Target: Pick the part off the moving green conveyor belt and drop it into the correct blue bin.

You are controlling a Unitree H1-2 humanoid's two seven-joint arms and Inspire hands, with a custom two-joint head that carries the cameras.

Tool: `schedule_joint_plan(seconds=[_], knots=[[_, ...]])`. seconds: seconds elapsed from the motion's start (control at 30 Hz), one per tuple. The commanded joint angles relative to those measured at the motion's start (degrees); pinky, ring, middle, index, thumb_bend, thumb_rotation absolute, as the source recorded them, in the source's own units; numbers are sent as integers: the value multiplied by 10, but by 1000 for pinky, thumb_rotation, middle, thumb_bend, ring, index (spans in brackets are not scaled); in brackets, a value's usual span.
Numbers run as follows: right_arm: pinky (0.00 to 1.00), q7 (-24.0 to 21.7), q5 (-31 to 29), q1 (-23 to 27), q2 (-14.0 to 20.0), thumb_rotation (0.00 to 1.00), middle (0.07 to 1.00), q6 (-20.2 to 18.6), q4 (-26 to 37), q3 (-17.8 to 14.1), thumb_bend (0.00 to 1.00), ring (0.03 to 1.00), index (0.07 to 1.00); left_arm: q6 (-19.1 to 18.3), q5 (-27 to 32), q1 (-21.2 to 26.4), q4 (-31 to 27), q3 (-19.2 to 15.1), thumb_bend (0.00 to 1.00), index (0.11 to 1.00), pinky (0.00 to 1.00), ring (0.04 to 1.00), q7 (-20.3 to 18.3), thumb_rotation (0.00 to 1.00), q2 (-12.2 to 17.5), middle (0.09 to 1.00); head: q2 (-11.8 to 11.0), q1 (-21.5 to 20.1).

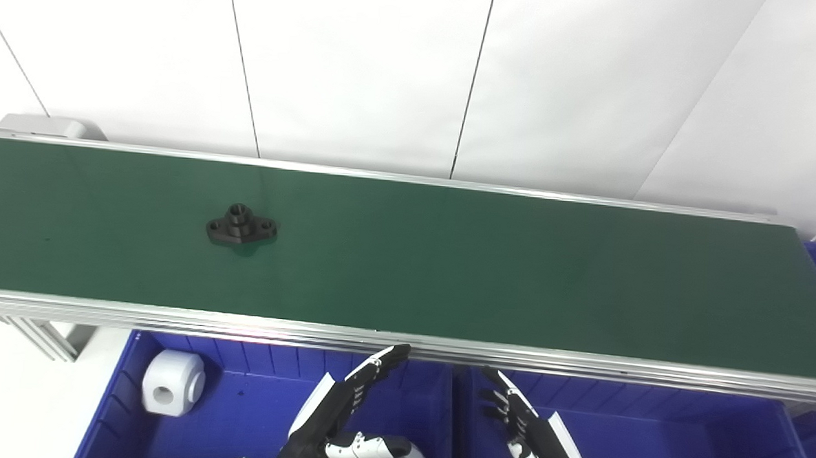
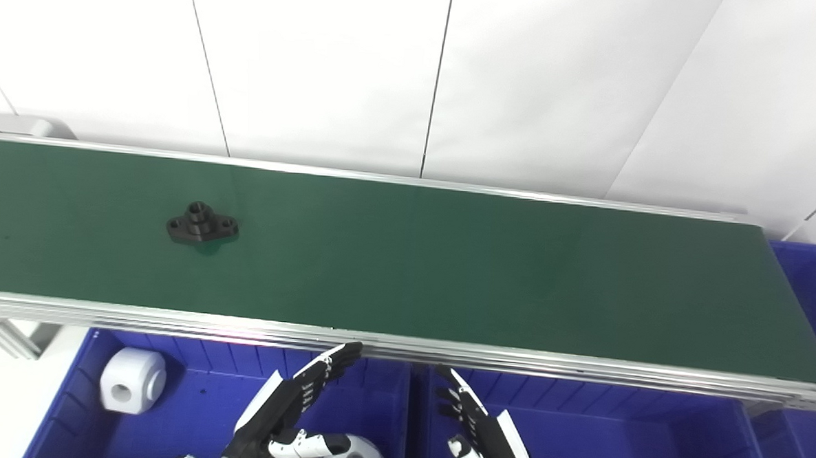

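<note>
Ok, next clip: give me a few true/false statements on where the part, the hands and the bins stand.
1. The black part lies on the green belt. True.
2. The left hand holds the black part. False: it is open, over the left blue bin, apart from the part.
3. A white part sits in the left blue bin. True.
4. The right hand is closed on a white part. False: it is open and holds nothing.

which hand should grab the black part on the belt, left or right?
Left, probably. The black flanged part lies on the left half of the green belt, nearer the open left hand. The right hand, also open, hovers farther right, over the other bin.
</note>
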State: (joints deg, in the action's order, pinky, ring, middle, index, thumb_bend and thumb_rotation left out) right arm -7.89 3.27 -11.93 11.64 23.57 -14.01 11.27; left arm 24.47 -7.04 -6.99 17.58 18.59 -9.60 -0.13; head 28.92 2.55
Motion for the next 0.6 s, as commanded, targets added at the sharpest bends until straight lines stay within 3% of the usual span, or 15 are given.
schedule_joint_plan(seconds=[0.0, 0.27, 0.57], knots=[[832, 3, -8, 6, 3, 1000, 967, 34, 8, -3, 922, 896, 944, 24, -1, 9, -4, 5, 928, 894, 951, 938, 7, 583, -7, 918, 1, 0], [830, 1, -12, 12, 3, 1000, 957, 34, -17, -4, 928, 896, 941, 24, -9, 16, 22, 14, 930, 873, 914, 923, 23, 568, -8, 909, -47, 12], [812, 0, -13, 16, 5, 1000, 922, 34, -20, -3, 933, 868, 918, 24, -6, 20, 23, 20, 944, 852, 867, 911, 28, 561, -4, 902, -38, 10]])
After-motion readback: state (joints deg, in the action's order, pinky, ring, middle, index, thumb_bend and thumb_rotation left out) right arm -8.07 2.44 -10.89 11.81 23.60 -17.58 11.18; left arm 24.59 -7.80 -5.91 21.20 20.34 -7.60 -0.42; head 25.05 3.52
